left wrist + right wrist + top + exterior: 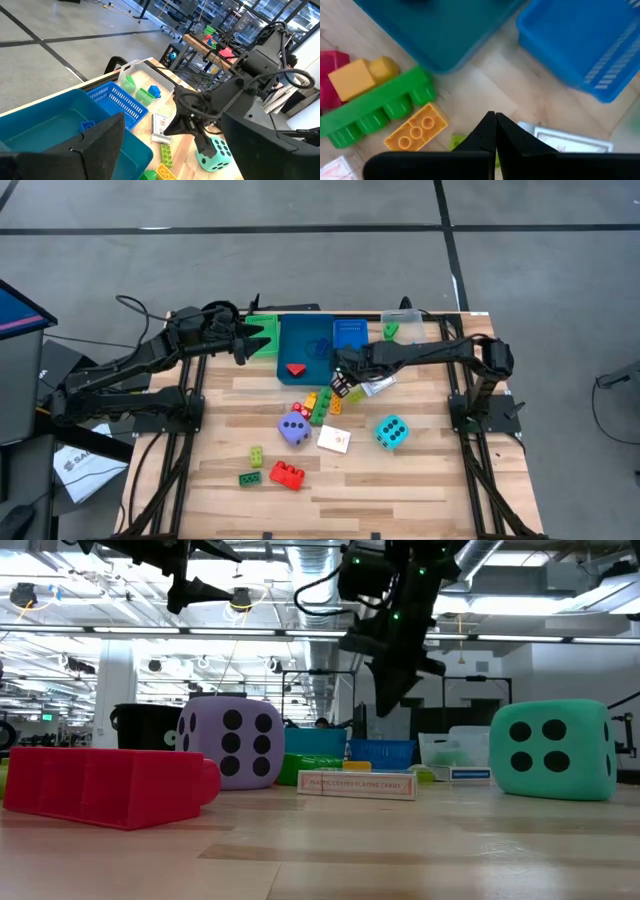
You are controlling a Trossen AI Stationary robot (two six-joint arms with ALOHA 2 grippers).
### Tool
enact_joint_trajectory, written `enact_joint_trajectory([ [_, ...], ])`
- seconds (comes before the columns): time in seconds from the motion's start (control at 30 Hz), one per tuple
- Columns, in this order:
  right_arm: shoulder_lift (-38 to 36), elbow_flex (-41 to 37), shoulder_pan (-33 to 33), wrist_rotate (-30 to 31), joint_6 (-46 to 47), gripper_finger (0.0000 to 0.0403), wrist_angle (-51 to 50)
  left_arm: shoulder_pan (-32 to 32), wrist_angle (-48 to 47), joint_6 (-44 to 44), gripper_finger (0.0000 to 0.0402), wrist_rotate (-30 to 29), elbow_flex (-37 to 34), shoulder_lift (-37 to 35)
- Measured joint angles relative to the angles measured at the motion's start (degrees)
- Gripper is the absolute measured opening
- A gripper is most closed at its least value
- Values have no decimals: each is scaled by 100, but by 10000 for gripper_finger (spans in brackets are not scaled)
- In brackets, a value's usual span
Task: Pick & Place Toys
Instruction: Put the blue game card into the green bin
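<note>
My right gripper (340, 383) is shut and empty. It hangs above the table (385, 700), fingers pointing down (494, 122) over a cluster of bricks: a long green brick (375, 112), an orange brick (416, 127) and a yellow brick (362, 75). A white card (572, 142) lies beside it. My left gripper (243, 348) is open and empty, high over the green tray (265, 332). The purple dice (293, 429), the teal dice (391, 431), another card (334, 440), a red brick (287, 474) and two small green bricks (250, 478) lie on the table nearer the front.
A deep blue tray (305, 345) with a red piece (295, 369) in it stands at the back, next to a blue basket (349, 335) and a clear tray (402, 328) holding small green and blue pieces. Bare wood shows along the table's near edge.
</note>
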Motion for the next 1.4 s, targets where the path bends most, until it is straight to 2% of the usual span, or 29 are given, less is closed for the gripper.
enact_joint_trajectory([
  [0.13,2,1,-128,-61,-26,11,-127,1,0,4,324,1,0,0],
  [0.27,2,-138,-294,-244,114,44,-104,2,0,3,324,2,0,0],
  [0.47,3,-464,-518,-626,507,125,-71,2,1,3,324,2,0,0],
  [0.67,4,-674,-553,-670,661,218,45,2,0,3,324,2,1,0],
  [0.77,4,-790,-551,-869,795,243,191,0,0,2,324,2,2,0],
  [0.83,4,-870,-535,-1024,863,247,418,2,0,4,324,2,0,0],
  [0.93,4,-885,-452,-946,899,243,539,1,0,3,324,2,0,0],
  [1.27,4,-888,-444,-879,851,207,535,1,0,4,324,2,1,0],
  [1.4,4,-888,-461,-1044,642,198,665,1,0,4,324,2,0,0],
])
